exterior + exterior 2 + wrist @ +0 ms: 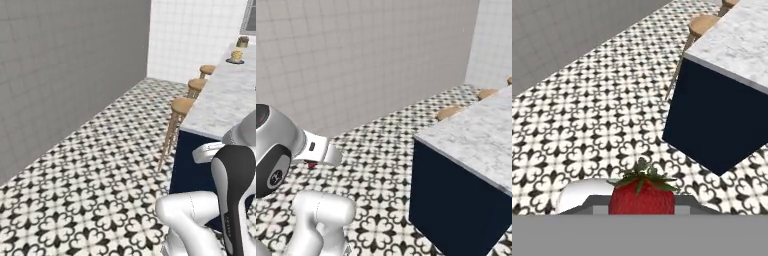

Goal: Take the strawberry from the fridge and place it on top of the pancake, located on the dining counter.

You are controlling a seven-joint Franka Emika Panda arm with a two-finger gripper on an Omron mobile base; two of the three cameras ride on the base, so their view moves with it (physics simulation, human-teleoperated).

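In the hand view we see our gripper (642,210) clamped on the strawberry (642,199) at six o'clock, above the patterned floor (587,130). At two o'clock stands the dining counter (737,45), its navy base (717,120) below and wooden stools (704,22) beside it. In the left base view, the pancake (236,55) sits on its plate at the counter's far end, at one o'clock.

A glossy white arm (190,215) built of rounded, tubular segments is seen at five o'clock in the left base view, where one link is wrapped by a black band (235,190) with faint small markings. In the right base view, at nine o'clock, a grey-white domed joint (273,145) with a black cap bearing a small white emblem is shown.
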